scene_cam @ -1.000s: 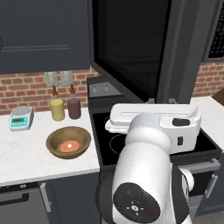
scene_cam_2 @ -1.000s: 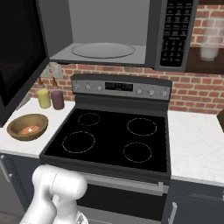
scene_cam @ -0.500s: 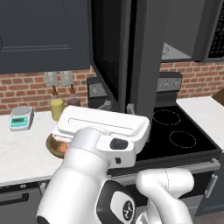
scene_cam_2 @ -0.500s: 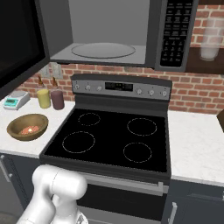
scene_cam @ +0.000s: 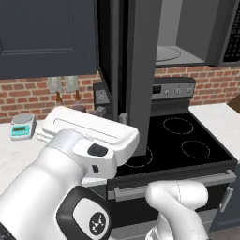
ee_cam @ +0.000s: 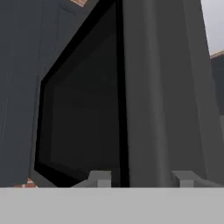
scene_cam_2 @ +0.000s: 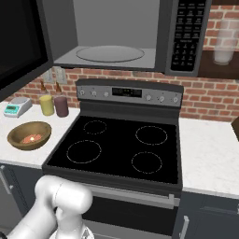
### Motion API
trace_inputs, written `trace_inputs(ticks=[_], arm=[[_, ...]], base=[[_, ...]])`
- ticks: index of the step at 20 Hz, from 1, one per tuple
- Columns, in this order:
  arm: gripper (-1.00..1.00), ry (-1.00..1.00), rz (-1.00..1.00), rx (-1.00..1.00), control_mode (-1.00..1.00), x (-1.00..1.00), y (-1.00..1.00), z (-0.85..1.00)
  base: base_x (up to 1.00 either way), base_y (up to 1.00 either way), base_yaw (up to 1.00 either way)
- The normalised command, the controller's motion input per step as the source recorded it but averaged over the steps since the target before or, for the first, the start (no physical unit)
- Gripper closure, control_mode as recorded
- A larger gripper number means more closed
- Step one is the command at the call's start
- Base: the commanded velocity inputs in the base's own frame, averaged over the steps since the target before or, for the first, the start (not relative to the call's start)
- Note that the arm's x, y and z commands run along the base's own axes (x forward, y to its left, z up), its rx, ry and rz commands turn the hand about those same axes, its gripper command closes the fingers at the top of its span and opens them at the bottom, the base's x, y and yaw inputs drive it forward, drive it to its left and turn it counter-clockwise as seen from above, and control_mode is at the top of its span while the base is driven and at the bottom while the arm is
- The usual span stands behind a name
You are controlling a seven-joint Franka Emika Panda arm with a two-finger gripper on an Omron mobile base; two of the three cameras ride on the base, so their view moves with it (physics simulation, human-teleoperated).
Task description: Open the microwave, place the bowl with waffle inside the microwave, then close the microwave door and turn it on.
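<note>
Already the microwave (scene_cam_2: 116,37) stands open, its grey cavity holding just the glass turntable (scene_cam_2: 110,53). Its door (scene_cam: 136,70) is swung wide to the left. Down on the counter (scene_cam_2: 28,156), left of the stove (scene_cam_2: 116,149), sits the bowl (scene_cam_2: 29,135) with the waffle (scene_cam_2: 31,138) inside. Behind it stand a yellow jar (scene_cam_2: 46,105), a maroon jar (scene_cam_2: 61,106) and a scale (scene_cam_2: 11,108). The arm reaches up leftward; the gripper (ee_cam: 142,178) faces the door's edge, jaws parted, fingertips (ee_cam: 99,178) gripping nothing. Red brick lines the wall.
</note>
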Motion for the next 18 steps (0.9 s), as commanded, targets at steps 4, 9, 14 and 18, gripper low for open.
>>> trace_inputs(ticks=[4, 9, 14, 18], arm=[[1.0, 0.0, 0.0, 0.0, -1.0, 0.9, 0.77, -0.28], [-1.0, -0.07, 0.0, -0.01, -1.0, 0.22, 0.93, -0.11], [-1.0, -0.07, 0.0, 0.0, -1.0, -0.51, 0.26, 0.0], [-1.0, -0.07, -0.01, 0.0, -1.0, -0.81, -0.4, -0.07]], base=[[0.0, 0.0, 0.0], [0.0, 0.0, 0.0], [0.0, 0.0, 0.0], [0.0, 0.0, 0.0]])
